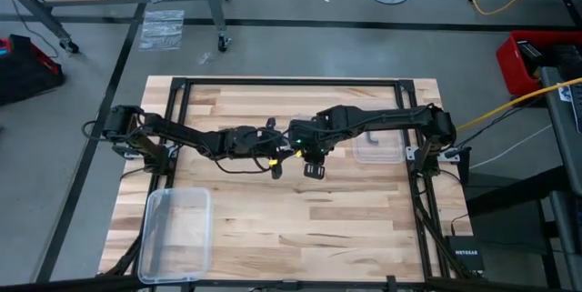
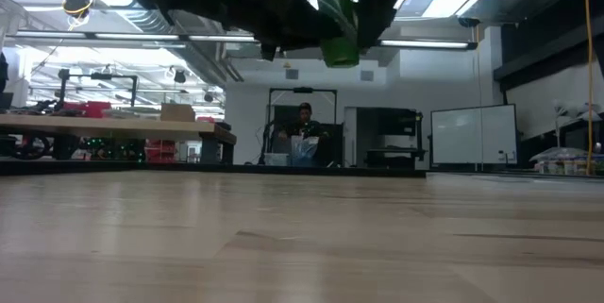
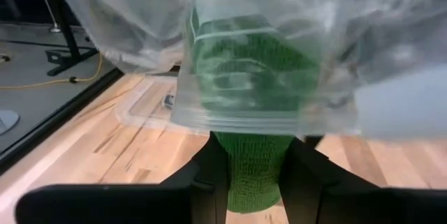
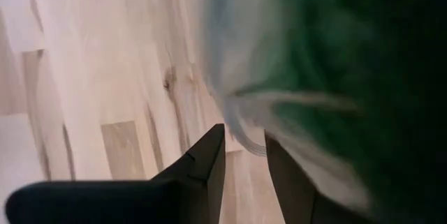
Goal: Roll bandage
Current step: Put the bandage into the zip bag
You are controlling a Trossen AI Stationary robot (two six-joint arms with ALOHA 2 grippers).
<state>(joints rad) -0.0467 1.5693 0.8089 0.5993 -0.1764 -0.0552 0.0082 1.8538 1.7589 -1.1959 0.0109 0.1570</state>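
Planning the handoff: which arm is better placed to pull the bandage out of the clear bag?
Left. Its gripper already pinches the green bandage where it sticks out of the bag. The right gripper is open at the bag's edge, so it will likely just hold.

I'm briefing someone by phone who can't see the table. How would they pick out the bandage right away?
Look to the middle of the wooden table, where the two dark arms meet in the air. The bandage is the bright green fabric roll sticking out of a clear plastic bag, pinched by the left end effector. It is the only green thing; the clear plastic box lies apart at the table's corner.
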